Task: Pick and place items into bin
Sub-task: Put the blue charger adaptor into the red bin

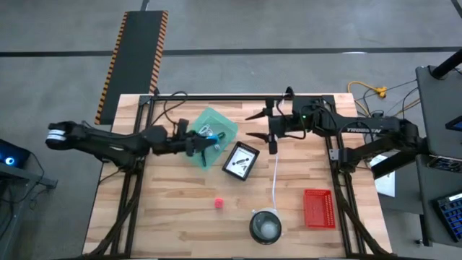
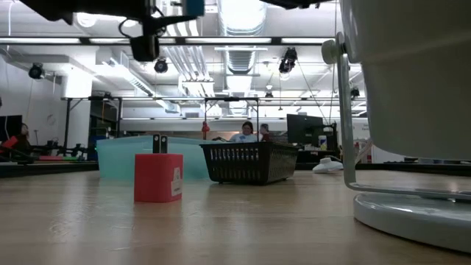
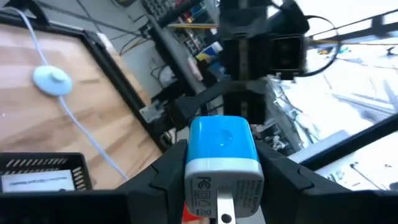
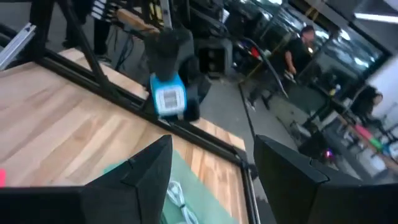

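Observation:
A blue-and-white plug adapter (image 3: pixel 221 163) is held in my left gripper (image 1: pixel 209 146), lifted over the near edge of the green bin (image 1: pixel 211 128). The right wrist view also shows the adapter (image 4: pixel 168 96), with the green bin (image 4: pixel 180 193) below it. Coiled pale cables (image 1: pixel 208 131) lie inside the bin. My right gripper (image 1: pixel 254 124) stands open just right of the bin with nothing between its fingers (image 4: pixel 146 168). A small red cube (image 1: pixel 218 204) rests on the wood nearer the front edge. My left gripper pinches the adapter's two opposite sides (image 3: pixel 186 163) between its two fingers. The fingers come in level from the table's left. The adapter is lifted clear, its blue end pointing away from the gripper and its white printed face (image 3: pixel 214 190) with a metal prong nearer the wrist.
A black basket with a white card (image 1: pixel 240 160) sits right of the bin. A white cord (image 1: pixel 275 173) runs toward a round grey bowl (image 1: pixel 265 226) at the front. A red basket (image 1: pixel 317 208) stands front right. People show in the room beyond.

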You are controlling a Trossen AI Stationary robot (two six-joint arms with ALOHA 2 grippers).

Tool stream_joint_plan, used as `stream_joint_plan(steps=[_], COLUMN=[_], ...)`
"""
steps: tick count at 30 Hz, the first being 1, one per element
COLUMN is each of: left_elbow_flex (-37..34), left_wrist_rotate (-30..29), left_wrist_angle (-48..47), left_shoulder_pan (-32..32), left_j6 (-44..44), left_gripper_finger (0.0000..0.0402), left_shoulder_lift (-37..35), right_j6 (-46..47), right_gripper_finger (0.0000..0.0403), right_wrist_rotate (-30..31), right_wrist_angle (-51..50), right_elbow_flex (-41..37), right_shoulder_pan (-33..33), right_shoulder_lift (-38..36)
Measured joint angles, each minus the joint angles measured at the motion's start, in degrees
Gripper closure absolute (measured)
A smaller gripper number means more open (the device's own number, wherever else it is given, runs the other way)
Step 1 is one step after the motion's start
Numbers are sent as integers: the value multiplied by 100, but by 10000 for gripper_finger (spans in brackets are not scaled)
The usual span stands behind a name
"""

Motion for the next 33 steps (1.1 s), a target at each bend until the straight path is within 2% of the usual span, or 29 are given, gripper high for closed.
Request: stream_joint_plan(steps=[6,12,16,22,33], left_elbow_flex=[155,235,412,826,1554], left_wrist_rotate=[35,451,743,1269,1884], left_wrist_angle=[47,1350,1797,1790,1803], left_shoulder_pan=[294,534,694,891,1136], left_j6=[229,424,463,536,785], left_gripper_finger=[271,271,271,271,271], left_shoulder_lift=[729,1406,1799,2204,2687], right_j6=[174,353,443,527,337], right_gripper_finger=[191,191,190,182,161], right_wrist_rotate=[-112,-284,-342,-342,-304], right_wrist_angle=[94,92,77,48,-193], right_elbow_flex=[0,0,0,0,0], right_shoulder_pan=[-5,-5,-3,-3,-5], right_shoulder_lift=[208,236,236,236,217])
